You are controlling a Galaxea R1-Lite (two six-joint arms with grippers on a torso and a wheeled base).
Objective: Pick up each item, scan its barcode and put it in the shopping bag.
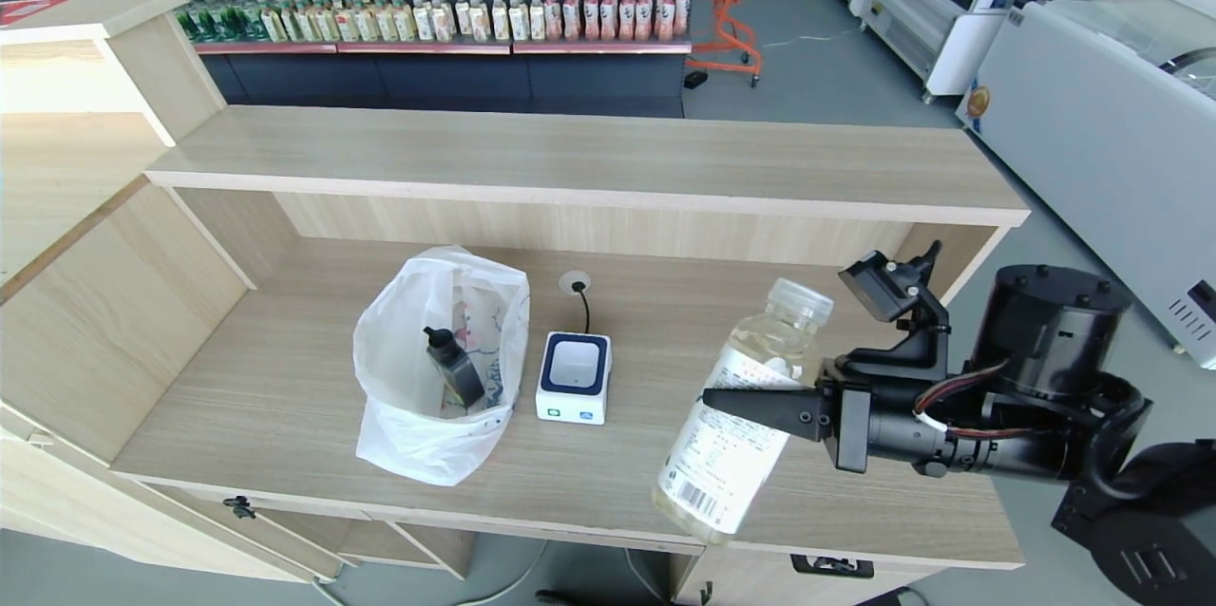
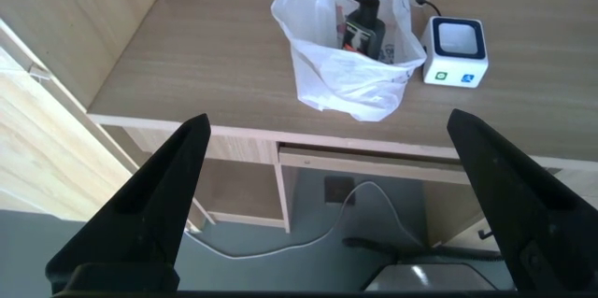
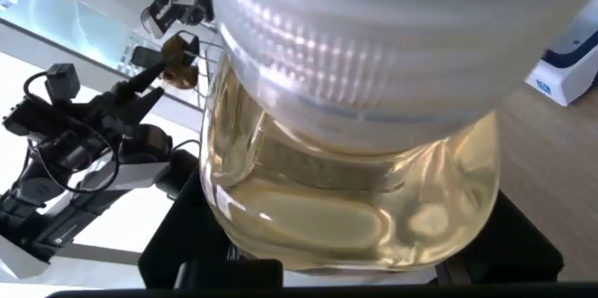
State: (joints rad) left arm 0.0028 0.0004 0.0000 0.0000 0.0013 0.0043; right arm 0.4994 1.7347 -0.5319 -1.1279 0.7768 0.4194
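Observation:
My right gripper [image 1: 750, 411] is shut on a clear bottle of pale yellow liquid [image 1: 736, 430] with a white label and cap, held tilted above the counter's front right. Its barcode faces the near side, low on the label. Close up, the bottle [image 3: 355, 149] fills the right wrist view. The white scanner with a dark blue frame [image 1: 574, 378] sits mid-counter, left of the bottle. A white plastic shopping bag [image 1: 439, 369] stands left of the scanner with a black pump bottle [image 1: 454, 367] inside. My left gripper [image 2: 336, 214] hangs open off the counter's front edge, facing the bag [image 2: 346, 46] and scanner [image 2: 456, 50].
The wooden counter [image 1: 285, 369] has a raised back shelf [image 1: 570, 160] and side walls. A cable runs from the scanner to a grommet [image 1: 575, 282]. Shelves of drinks [image 1: 427, 17] and freezers [image 1: 1092, 103] stand behind.

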